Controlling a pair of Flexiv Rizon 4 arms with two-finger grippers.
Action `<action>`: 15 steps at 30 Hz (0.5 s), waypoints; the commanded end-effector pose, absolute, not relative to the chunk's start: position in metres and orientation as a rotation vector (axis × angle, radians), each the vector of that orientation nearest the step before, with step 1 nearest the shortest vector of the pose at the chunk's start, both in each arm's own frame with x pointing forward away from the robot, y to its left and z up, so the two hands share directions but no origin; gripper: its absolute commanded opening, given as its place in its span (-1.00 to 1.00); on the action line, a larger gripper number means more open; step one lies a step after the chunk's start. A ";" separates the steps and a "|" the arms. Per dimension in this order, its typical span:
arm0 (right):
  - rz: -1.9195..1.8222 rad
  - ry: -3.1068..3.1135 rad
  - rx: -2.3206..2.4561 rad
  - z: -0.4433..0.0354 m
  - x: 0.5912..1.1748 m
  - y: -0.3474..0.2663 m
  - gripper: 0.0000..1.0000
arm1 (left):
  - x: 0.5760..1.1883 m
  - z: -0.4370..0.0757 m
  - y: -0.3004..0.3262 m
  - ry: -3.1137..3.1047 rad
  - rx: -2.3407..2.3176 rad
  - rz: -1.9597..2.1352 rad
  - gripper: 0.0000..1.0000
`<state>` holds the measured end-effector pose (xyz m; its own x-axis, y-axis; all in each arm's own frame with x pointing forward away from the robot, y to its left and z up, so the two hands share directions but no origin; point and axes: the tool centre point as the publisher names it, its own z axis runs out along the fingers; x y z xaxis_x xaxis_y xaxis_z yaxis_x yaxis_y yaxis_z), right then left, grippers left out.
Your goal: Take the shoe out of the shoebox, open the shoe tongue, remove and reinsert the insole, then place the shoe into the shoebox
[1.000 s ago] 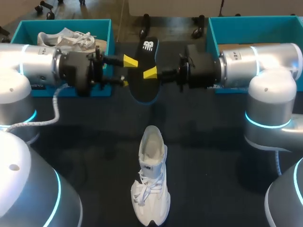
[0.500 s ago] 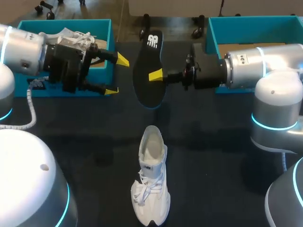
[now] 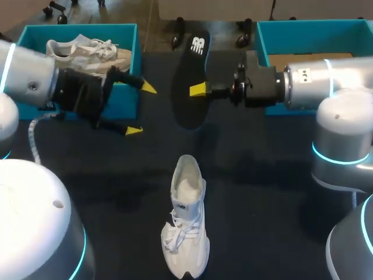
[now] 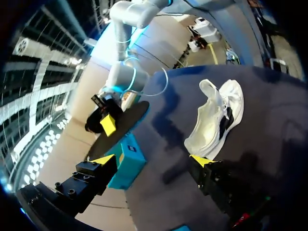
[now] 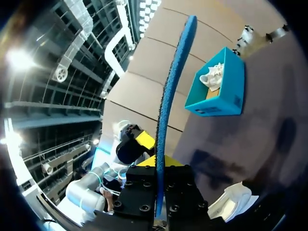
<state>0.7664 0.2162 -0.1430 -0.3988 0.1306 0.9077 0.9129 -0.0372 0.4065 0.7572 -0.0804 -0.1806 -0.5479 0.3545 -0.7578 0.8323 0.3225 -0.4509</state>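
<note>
Standing upright on the dark matte table [image 3: 262, 192]: one white lace-up sneaker [image 3: 186, 221], tongue open. Black foam insole [image 3: 187, 111] is raised above the table and pinched in the right gripper [image 3: 198, 90], between the left teal cardboard shoebox [image 3: 81, 27] and the right teal cardboard shoebox [image 3: 309, 23]. Left gripper [image 3: 141, 109] has its fingers spread, just beside the left box.

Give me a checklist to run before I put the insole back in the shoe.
1. Insole gripped: ok, the right claw is shut on it, holding it above the table.
2. Left claw free: ok, it is open, empty and apart from the insole.
3. Shoe upright with its opening facing up: ok.
4. Shoe braced: not ok, neither claw touches it, so it may slide when pushed.
5. Opening wide enough for the insole: cannot tell.
</note>
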 end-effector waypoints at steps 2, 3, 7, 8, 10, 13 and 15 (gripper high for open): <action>-1.580 -1.643 -1.094 -0.139 0.756 0.210 -1.00 | 0.749 -0.190 -0.074 2.360 0.795 -1.240 1.00; -1.585 -1.685 -1.086 -0.139 0.754 0.212 -1.00 | 0.750 -0.195 -0.075 2.492 0.719 -1.129 1.00; -1.585 -1.685 -1.086 -0.139 0.754 0.212 -1.00 | 0.749 -0.198 -0.076 2.574 0.704 -0.890 1.00; -1.585 -1.685 -1.086 -0.139 0.754 0.212 -1.00 | 0.749 -0.198 -0.076 2.574 0.704 -0.890 1.00; -1.585 -1.685 -1.086 -0.139 0.754 0.212 -1.00 | 0.749 -0.198 -0.076 2.574 0.704 -0.890 1.00; -1.585 -1.685 -1.086 -0.139 0.754 0.212 -1.00 | 0.749 -0.198 -0.076 2.574 0.704 -0.890 1.00; -1.585 -1.685 -1.086 -0.139 0.754 0.212 -1.00 | 0.749 -0.198 -0.076 2.574 0.704 -0.890 1.00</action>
<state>0.7547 0.2094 -0.1397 -0.5031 0.1655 0.8482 0.8562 -0.0376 0.5152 0.7490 -0.0716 -0.2055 -0.8060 0.3134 -0.5021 0.5758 0.6116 -0.5426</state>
